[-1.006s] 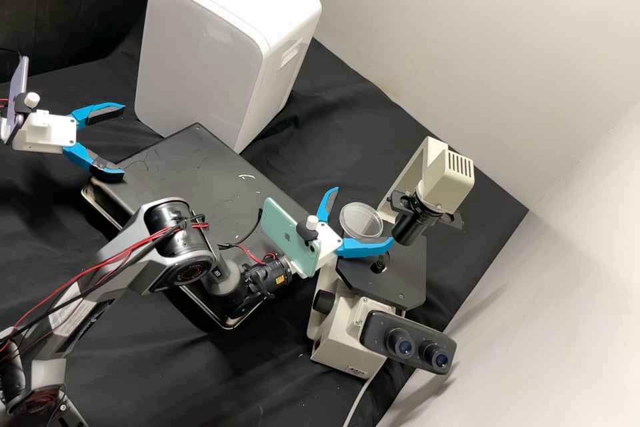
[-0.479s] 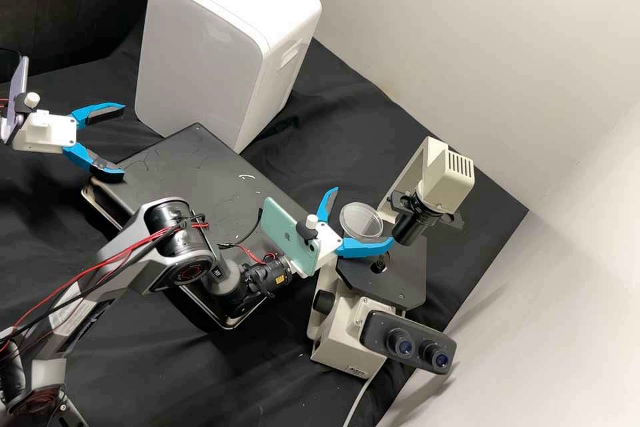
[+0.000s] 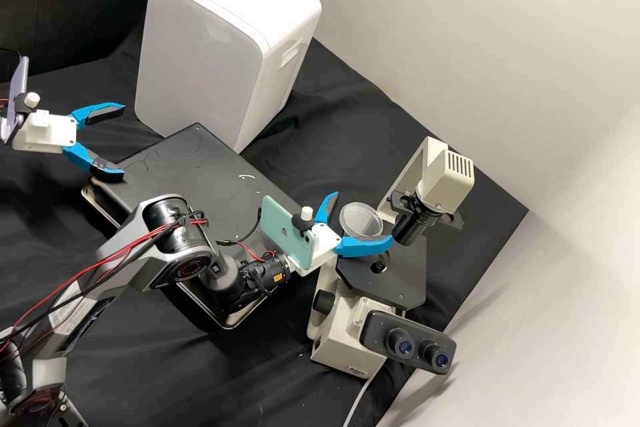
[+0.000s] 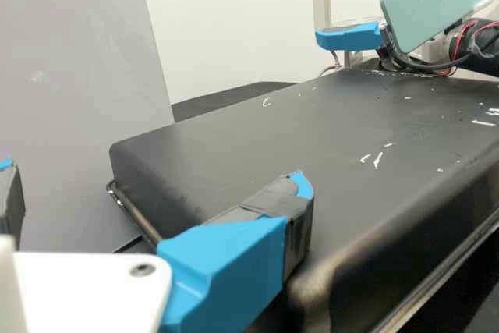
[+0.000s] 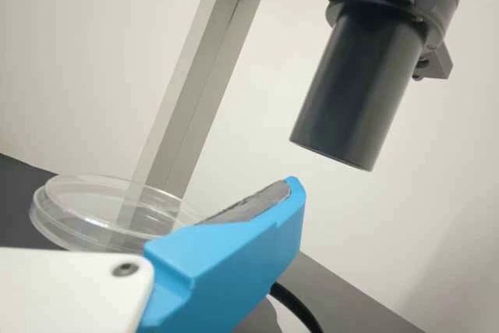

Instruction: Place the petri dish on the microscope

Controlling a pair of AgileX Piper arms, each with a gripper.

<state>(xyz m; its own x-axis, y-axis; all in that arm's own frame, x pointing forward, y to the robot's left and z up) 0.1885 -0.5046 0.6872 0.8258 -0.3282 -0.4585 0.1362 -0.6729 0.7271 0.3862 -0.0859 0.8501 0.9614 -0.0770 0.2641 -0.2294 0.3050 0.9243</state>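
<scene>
Although the right arm has shifted a little in the last second, its wrist drawing slightly left and up, the petri dish [image 3: 361,220] has hardly moved: it hangs in the air over the far-left part of the black stage [image 3: 407,280] of the microscope [image 3: 343,337], just left of the dark lens barrel [image 3: 408,228]. The right end effector [image 3: 363,217] holds the dish between its two blue fingers, one on the far side of the rim and one on the near side. From the right wrist the clear dish [image 5: 105,212] shows level against the inner face of one finger, with the barrel [image 5: 355,91] higher and apart from it. I judge the shift a fine correction of aim rather than the descent, so the placing is not yet done: the dish must go right, over the hole in the stage, then down before the fingers let go. Room beneath the barrel looks scant, so a knock of rim against it is the risk. The left end effector [image 3: 123,140] has not stirred; it hovers with fingers spread wide, holding nothing, at the far-left corner of the flat black box [image 3: 200,173] on the desk [image 3: 347,113]
</scene>
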